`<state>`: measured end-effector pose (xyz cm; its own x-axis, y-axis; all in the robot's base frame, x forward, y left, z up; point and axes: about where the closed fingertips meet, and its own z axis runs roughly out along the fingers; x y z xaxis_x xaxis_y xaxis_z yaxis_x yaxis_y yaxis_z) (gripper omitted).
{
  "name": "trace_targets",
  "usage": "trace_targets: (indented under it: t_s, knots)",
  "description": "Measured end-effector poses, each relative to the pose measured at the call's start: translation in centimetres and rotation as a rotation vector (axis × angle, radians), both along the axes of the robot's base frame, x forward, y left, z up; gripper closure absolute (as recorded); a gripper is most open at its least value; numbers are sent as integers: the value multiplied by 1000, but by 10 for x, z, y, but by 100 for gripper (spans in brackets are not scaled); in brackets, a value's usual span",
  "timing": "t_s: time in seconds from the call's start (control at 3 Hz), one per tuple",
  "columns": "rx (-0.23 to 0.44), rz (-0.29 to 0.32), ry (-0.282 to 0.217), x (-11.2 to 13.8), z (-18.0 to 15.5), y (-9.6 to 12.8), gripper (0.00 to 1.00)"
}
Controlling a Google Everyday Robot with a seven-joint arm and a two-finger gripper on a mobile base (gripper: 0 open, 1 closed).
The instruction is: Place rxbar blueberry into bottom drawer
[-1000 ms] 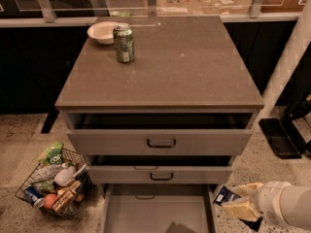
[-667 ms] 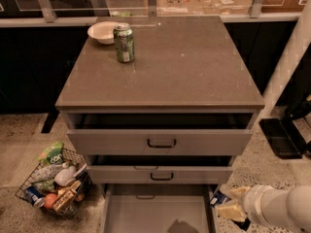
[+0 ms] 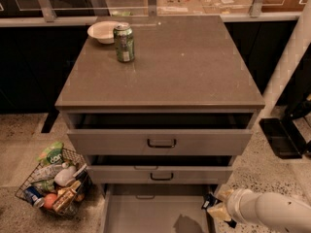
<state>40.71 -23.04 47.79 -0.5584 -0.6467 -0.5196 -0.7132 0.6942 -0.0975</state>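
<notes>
**Holding the bar at the right rim of the bottom drawer**

Hanging at the right-hand rim of the bottom drawer (image 3: 146, 212), near its back corner, the gripper (image 3: 217, 207) has its tan fingers (image 3: 219, 211) closed on the rxbar blueberry (image 3: 209, 201). The dark blue wrapper sticks out from the fingers toward the drawer, at or just over the rim. It does not lie on the drawer's floor. The white arm (image 3: 272, 210) reaches in from the right of the drawer, low and roughly level.

The bottom drawer is pulled well out, and its plain grey floor shows a dark shadow near the right side. Directly above it the middle drawer (image 3: 116, 174) is pulled out a little, and above that the top drawer (image 3: 107, 142) is pulled out too; each has a black handle.

Higher still is the tabletop (image 3: 184, 67). A green can (image 3: 124, 42) stands upright on its far left part, with a white bowl (image 3: 102, 31) just behind the can and to its left.

Left of the bottom drawer, a wire basket (image 3: 73, 155) full of mixed packets and fruit sits on the speckled floor.
</notes>
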Motion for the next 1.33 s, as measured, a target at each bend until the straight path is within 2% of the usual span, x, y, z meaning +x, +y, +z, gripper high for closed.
trace_targets:
  t_s: [0.33, 0.67, 1.0, 1.33]
  knots:
    - [6, 50, -17, 5, -36, 1, 100]
    - [96, 90, 17, -4, -70, 12, 100]
    - [213, 111, 58, -14, -96, 23, 100]
    - [301, 144, 107, -24, -119, 39, 100]
